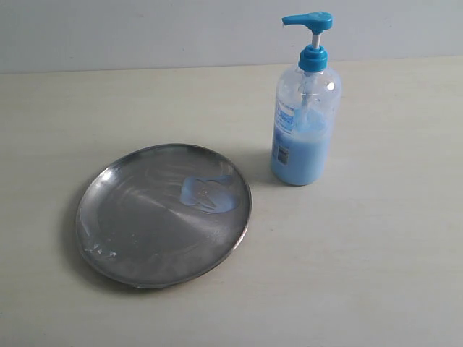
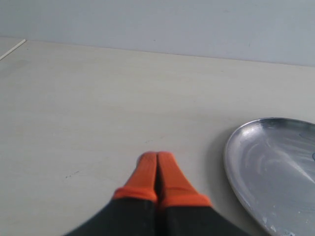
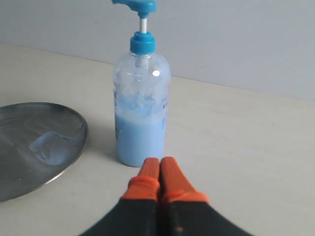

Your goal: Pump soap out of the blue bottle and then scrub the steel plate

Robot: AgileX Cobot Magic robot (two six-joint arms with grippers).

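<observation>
The steel plate (image 1: 163, 215) lies flat on the table, left of centre, with a pale blue smear of soap (image 1: 208, 194) on its right half. The blue bottle (image 1: 305, 123) stands upright just behind and to the right of the plate, its pump head (image 1: 309, 20) raised and its spout pointing left. Neither arm shows in the exterior view. My left gripper (image 2: 156, 156) is shut and empty above bare table, with the steel plate's rim (image 2: 231, 162) beside it. My right gripper (image 3: 160, 161) is shut and empty, just short of the blue bottle (image 3: 141, 113); the soap (image 3: 51, 146) shows on the steel plate (image 3: 29, 147).
The pale wooden table (image 1: 376, 246) runs to a light grey wall (image 1: 145, 29) at the back. Nothing else stands on it.
</observation>
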